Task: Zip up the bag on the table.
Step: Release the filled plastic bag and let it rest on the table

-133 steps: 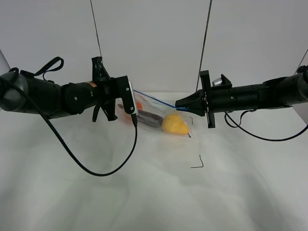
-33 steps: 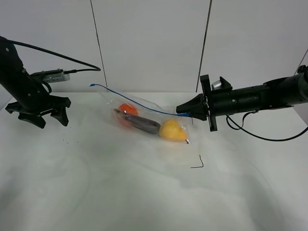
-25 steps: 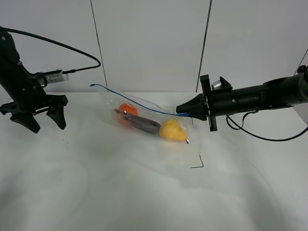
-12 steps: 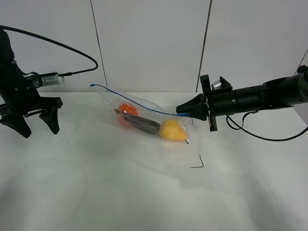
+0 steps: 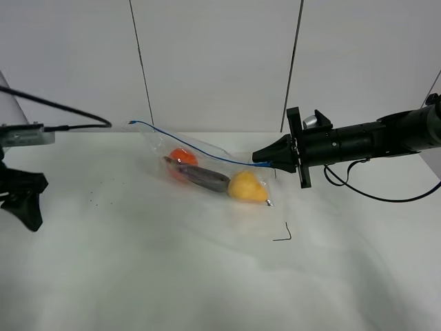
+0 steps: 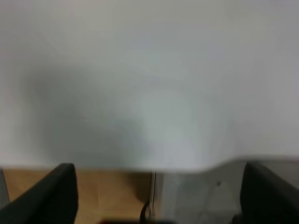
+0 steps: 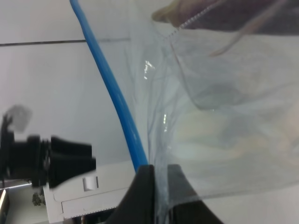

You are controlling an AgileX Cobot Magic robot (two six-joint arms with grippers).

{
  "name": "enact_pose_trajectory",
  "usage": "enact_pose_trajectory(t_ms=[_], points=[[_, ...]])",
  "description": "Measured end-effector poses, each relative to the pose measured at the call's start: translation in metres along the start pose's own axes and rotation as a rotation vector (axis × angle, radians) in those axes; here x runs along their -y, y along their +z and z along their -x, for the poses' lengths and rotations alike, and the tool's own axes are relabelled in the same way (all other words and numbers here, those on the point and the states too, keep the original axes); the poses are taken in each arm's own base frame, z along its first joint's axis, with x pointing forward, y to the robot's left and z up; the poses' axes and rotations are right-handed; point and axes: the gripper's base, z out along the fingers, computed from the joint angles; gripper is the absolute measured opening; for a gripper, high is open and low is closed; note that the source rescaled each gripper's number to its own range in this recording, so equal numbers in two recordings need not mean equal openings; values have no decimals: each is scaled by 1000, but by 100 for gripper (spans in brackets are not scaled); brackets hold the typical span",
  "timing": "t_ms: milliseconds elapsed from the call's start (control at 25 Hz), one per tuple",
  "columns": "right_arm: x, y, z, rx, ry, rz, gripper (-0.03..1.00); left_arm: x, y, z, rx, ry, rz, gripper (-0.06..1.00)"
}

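Note:
The clear bag (image 5: 207,172) lies on the white table (image 5: 207,276), holding an orange (image 5: 181,156), a purple eggplant (image 5: 201,179) and a yellow pear (image 5: 247,187). Its blue zipper strip (image 5: 186,143) runs raised from the far-left end to the right end. My right gripper (image 5: 264,159) is shut on the strip's right end; the right wrist view shows its fingertips (image 7: 145,191) pinching the plastic beside the strip (image 7: 117,93). My left gripper (image 5: 19,205) is at the table's far left edge, far from the bag. In the left wrist view it (image 6: 159,200) is open and empty over the table edge.
A thin black corner mark (image 5: 283,236) lies in front of the bag, and dark specks (image 5: 95,201) lie to its left. A white wall with two dark vertical seams (image 5: 294,62) stands behind the table. The right arm's cable (image 5: 372,196) hangs over the table.
My left gripper was at the bag's left end, then let go and drew back leftward to the table's edge. The right gripper and bag stay put.

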Motion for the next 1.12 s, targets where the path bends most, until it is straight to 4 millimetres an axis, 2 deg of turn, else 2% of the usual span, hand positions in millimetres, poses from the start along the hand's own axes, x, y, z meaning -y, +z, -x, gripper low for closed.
enact_pose_trajectory(t_ms=[240, 360, 640, 880, 1120], points=[[0, 0, 0, 0, 0, 0, 0, -1, 8, -78, 24, -1, -1, 96], [0, 0, 0, 0, 0, 0, 0, -2, 6, -105, 154, 9, -3, 96], [0, 0, 0, 0, 0, 0, 0, -2, -7, -155, 457, 46, -3, 96], [0, 0, 0, 0, 0, 0, 0, -1, -25, -188, 715, 39, -31, 96], [0, 0, 0, 0, 0, 0, 0, -1, -32, -217, 906, 36, -34, 96]])
